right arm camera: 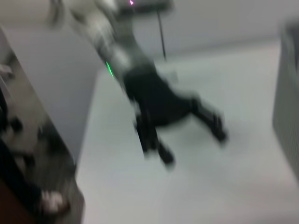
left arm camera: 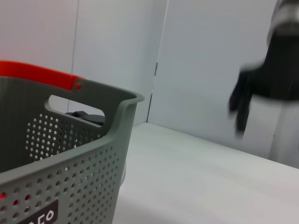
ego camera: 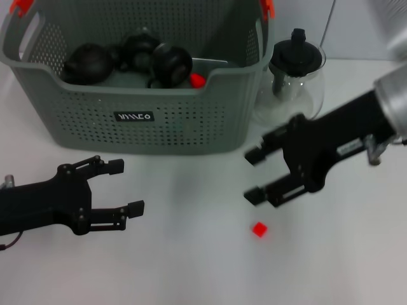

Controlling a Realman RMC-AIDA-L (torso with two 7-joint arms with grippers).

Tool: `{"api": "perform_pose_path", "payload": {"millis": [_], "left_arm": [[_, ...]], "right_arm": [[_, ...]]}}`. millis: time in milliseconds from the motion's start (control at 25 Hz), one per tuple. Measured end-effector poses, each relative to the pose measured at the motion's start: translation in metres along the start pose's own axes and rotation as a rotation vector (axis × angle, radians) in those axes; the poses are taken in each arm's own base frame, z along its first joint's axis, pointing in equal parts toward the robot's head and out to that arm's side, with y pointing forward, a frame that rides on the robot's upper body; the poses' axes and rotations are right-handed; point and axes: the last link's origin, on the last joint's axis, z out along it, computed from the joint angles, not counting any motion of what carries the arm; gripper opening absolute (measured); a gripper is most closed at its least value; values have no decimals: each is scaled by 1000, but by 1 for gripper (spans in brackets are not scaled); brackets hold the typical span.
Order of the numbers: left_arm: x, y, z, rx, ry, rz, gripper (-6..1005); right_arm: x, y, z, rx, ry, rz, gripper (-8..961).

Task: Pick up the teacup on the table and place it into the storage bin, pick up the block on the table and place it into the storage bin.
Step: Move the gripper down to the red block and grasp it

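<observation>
- Head view: the right gripper [ego camera: 253, 175] hangs with jaws apart and empty, just beyond the red block [ego camera: 259, 229], which lies on the white table [ego camera: 191, 267] at near right. The bin [ego camera: 137, 117] stands at far left-centre; it holds several dark round pots [ego camera: 170, 62] and a small red piece [ego camera: 197, 80]. I cannot pick out a teacup on the table; whether one of the dark shapes in the bin is the teacup I cannot tell. A glass teapot [ego camera: 296, 76] stands just right of the bin. The left gripper [ego camera: 124, 186] rests at near left, jaws apart, empty.
- Left wrist view: the bin wall [left arm camera: 70, 172] fills the near side; the other arm's gripper [left arm camera: 243, 102] shows far off as a dark blur.
- Right wrist view: blurred; the left gripper [right arm camera: 191, 135] shows over the table.
- Risk, as I judge it: the block is small, so a descent slightly off centre could nudge it away or pinch one corner and flick it. A wide swing toward the bin could clip the teapot.
</observation>
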Motion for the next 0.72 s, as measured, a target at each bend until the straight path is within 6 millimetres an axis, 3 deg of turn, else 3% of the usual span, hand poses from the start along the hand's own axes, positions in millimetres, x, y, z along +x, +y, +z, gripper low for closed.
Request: {"api": "perform_pose_path", "payload": {"millis": [280,560,720], "left_arm": [[-2,-2,3,-2,0,-7,952],[-3,-3,3,0,1,-6,952],[-3,-3,3,2,2,-6,952]], "right_arm": [[18,-14,47,123,333,98,737],[21,-21,90,178,489,112,734],[18,-21,101,198,530,155,730]]}}
